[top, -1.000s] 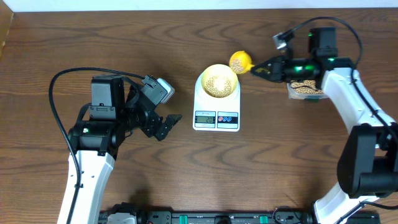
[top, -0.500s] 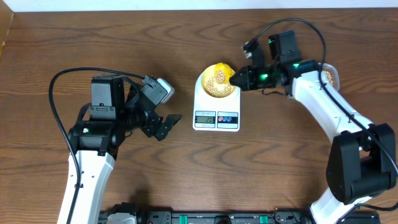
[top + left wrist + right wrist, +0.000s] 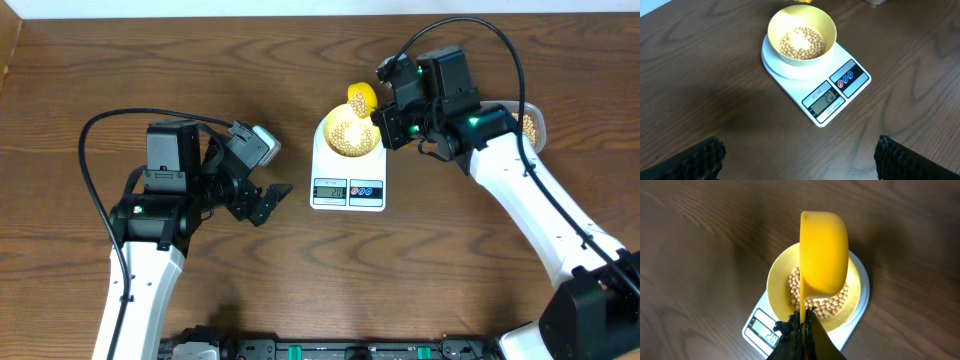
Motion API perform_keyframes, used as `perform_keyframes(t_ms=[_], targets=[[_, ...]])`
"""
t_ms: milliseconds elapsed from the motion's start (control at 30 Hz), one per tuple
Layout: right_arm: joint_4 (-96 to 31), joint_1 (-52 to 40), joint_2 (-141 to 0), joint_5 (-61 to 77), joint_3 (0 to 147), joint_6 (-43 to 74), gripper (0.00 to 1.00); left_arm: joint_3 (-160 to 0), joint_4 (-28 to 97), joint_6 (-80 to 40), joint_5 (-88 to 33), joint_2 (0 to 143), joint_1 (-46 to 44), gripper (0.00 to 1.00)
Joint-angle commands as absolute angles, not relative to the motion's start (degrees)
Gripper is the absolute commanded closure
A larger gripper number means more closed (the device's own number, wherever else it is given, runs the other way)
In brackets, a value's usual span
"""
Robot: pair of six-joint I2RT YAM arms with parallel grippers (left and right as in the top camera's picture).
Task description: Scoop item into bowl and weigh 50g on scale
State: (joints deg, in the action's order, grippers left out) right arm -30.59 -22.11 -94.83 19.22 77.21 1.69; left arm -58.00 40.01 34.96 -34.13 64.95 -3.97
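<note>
Twenty-ish reads on the scale in your left wrist view; overhead it reads the same. A second ago your right fingers carried the scoop loaded. Now, clamped on its handle, they hold it tilted over the bowl on the scale, beans inside. More scoops look needed. Meanwhile your left fingers gape wide, empty, above the tabletop.

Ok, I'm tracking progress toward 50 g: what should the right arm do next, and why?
Probably roll the right gripper to tip the scoop out into the bowl. The scoop is held on edge at the bowl's rim, and the scale reads about 20, well short of 50.
</note>
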Motion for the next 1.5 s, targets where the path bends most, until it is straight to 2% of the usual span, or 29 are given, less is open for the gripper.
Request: perform_keyframes(t_ms=[0, 233, 467, 800, 1033, 1267, 1467], targets=[[-30.6, -23.5, -92.9, 14.2, 78.7, -2.9, 0.99, -58.8, 40.0, 35.3, -33.8, 65.1, -3.9, 0.02], [-30.6, -26.7, -92.8, 8.3, 78.7, -10.7, 0.99, -58.8, 40.0, 35.3, -33.8, 65.1, -3.9, 0.02], [-30.6, -31.9, -92.8, -5.1, 78.7, -18.1, 0.99, -58.8, 39.9, 35.3, -33.8, 65.1, -3.9, 0.02], [-30.6, -32.8, -92.6, -8.4, 78.7, -15.1, 0.99, -58.8, 40.0, 35.3, -33.8, 65.1, -3.9, 0.02], [-30.7, -26.9, -87.3, -1.8, 78.7, -10.9, 0.99, -58.8, 40.0, 35.3, -33.8, 65.1, -3.9, 0.03], [-35.0, -15.4, -81.4, 5.8, 78.7, -8.1, 0.99, -58.8, 40.0, 35.3, -33.8, 65.1, -3.9, 0.03], [-41.8, -5.6, -79.6, 6.6, 78.7, -6.8, 0.99, -58.8, 40.0, 35.3, -33.8, 65.1, -3.9, 0.02]])
